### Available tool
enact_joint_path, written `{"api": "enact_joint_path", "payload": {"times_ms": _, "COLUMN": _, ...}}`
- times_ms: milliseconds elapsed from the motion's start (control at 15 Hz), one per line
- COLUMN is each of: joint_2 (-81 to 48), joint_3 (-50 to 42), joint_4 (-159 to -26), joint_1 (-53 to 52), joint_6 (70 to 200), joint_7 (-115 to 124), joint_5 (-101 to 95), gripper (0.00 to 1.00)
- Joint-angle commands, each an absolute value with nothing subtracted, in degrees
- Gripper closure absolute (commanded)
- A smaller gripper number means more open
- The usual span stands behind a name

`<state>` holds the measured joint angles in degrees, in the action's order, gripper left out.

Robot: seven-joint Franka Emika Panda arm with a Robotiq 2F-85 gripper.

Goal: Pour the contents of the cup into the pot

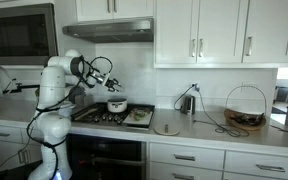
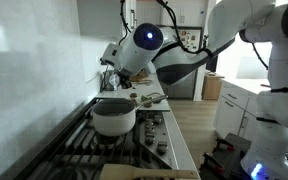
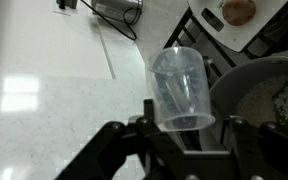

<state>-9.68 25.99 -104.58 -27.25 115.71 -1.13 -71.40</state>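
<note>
1 clear cup pinched across its wall in gripper, jaws closed snug on it, held up above pot on stove. Probably light, thin-walled, slippery, crushable; calls for gentle hold.

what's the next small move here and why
Probably tip the cup further down over the pot. In the wrist view the gripper is shut on the clear cup, which appears beside the pot's rim rather than over its opening, so a pour from here might miss. Whether the cup holds anything is unclear.
</note>
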Motion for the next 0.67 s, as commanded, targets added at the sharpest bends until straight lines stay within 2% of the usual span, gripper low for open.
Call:
{"api": "enact_joint_path", "payload": {"times_ms": 0, "joint_2": -7.8, "joint_3": 25.0, "joint_4": -103.6, "joint_1": -25.4, "joint_6": 119.4, "joint_7": -4.9, "joint_5": -64.4, "gripper": 0.70}}
{"api": "enact_joint_path", "payload": {"times_ms": 600, "joint_2": -8.0, "joint_3": 21.2, "joint_4": -98.1, "joint_1": -20.4, "joint_6": 125.7, "joint_7": -16.9, "joint_5": -41.9, "gripper": 0.70}}
